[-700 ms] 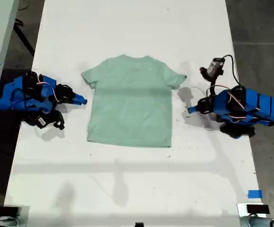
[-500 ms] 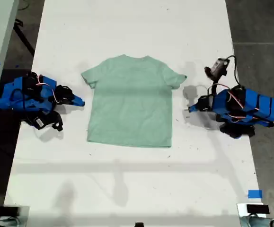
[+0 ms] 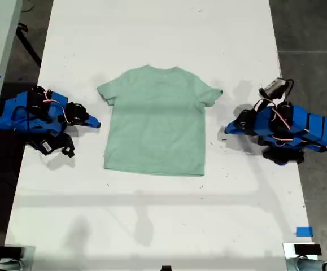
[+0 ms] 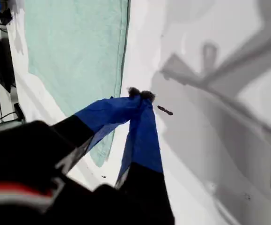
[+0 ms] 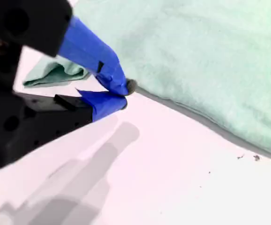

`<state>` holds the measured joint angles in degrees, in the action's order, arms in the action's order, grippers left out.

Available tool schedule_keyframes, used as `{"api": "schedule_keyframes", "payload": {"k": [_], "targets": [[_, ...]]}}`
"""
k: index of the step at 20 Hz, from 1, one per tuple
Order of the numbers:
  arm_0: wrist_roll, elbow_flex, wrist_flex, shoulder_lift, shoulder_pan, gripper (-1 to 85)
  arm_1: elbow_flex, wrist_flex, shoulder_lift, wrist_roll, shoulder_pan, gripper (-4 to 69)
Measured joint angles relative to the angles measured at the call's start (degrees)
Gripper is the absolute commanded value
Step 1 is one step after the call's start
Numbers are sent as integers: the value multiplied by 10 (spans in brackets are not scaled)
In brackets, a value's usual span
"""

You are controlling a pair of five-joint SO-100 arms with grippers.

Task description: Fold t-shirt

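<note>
Bright, even light; soft shadows on the table [image 3: 152,226]; wrist views blurred.

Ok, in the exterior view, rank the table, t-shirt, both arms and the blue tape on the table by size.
1. table
2. t-shirt
3. arm at the exterior view's left and arm at the exterior view's right: look alike
4. blue tape

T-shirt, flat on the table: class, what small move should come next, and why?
Probably open my second claw and ease it onto the near edge of the t-shirt. The shirt lies flat and unfolded, and both that claw and my first claw sit shut beside its edges, holding nothing.
</note>
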<state>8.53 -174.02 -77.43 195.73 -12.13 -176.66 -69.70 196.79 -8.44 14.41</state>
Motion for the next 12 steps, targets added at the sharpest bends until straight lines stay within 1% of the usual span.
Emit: {"api": "schedule_keyframes", "payload": {"k": [3, 6, 9, 12], "targets": [[-47, 1, 0, 0, 12, 0, 1, 0, 0, -13, -25, -8], [-59, 24, 4, -11, 16, 0, 68, 11, -39, -6, -35, -8], [-50, 113, 4, -124, 0, 0, 200, 27, -208, 32, -33, -8], [-16, 227, 19, -255, -38, 0, 340, 33, -377, 98, 4, -8]]}}
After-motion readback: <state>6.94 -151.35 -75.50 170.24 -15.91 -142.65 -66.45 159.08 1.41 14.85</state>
